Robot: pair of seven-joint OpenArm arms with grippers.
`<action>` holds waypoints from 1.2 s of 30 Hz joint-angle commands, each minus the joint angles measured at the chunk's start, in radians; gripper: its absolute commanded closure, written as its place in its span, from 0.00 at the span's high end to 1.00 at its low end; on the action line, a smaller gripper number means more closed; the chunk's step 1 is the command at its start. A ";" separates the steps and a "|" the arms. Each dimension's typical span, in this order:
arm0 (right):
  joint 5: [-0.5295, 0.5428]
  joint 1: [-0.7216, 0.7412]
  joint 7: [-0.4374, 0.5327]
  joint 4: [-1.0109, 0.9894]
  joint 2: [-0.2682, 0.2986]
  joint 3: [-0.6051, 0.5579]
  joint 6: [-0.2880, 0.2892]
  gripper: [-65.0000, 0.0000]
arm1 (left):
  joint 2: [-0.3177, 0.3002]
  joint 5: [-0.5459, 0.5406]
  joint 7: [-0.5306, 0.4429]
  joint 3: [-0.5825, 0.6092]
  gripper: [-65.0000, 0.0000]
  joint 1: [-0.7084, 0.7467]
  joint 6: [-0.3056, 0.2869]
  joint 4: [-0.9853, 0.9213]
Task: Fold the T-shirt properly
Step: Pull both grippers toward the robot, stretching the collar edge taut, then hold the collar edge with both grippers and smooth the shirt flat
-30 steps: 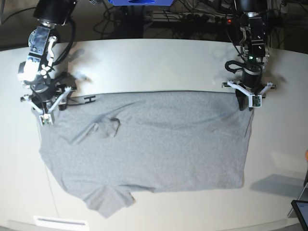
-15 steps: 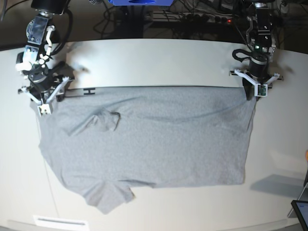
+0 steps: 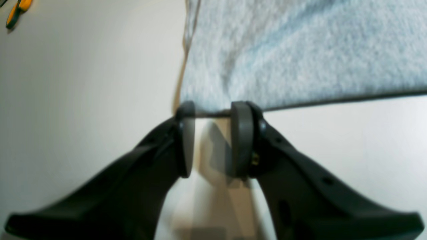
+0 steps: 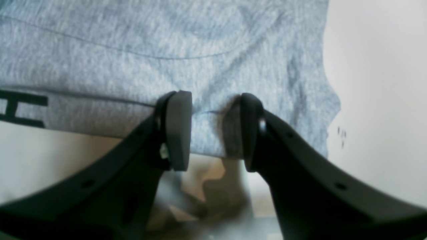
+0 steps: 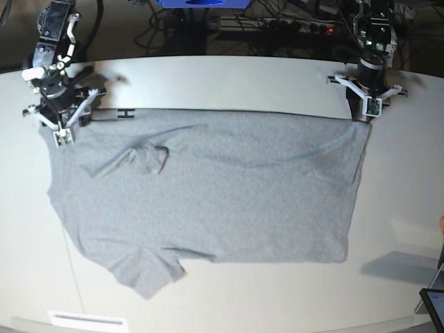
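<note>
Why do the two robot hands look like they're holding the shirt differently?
The left gripper reaches only the thin corner edge of the T-shirt; the right gripper has more cloth between its fingers. Black lettering shows beside the right gripper, none beside the left. Both sit at the shirt's far edge, fingers apart.

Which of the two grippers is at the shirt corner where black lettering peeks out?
The right gripper, at the base view's left. A black letter shows on the T-shirt edge beside it; the left gripper corner is plain grey.
</note>
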 commanded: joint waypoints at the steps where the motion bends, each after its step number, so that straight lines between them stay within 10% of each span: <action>1: -0.009 -0.004 0.002 0.027 0.005 0.000 -0.001 0.34 | -0.012 0.005 0.008 -0.009 0.28 0.016 0.002 0.010; 13: -0.009 -0.013 0.002 0.044 0.005 0.000 -0.001 0.34 | -0.003 0.000 0.015 -0.101 0.29 -0.002 0.002 0.205; 21: -0.009 -0.013 0.002 0.044 0.005 0.000 -0.001 0.34 | 0.087 -0.001 0.179 -0.078 0.67 -0.182 0.002 0.153; 36: -0.009 -0.016 -0.003 0.044 0.012 0.000 -0.001 0.34 | 0.116 0.008 0.185 -0.005 0.63 -0.294 0.000 -0.068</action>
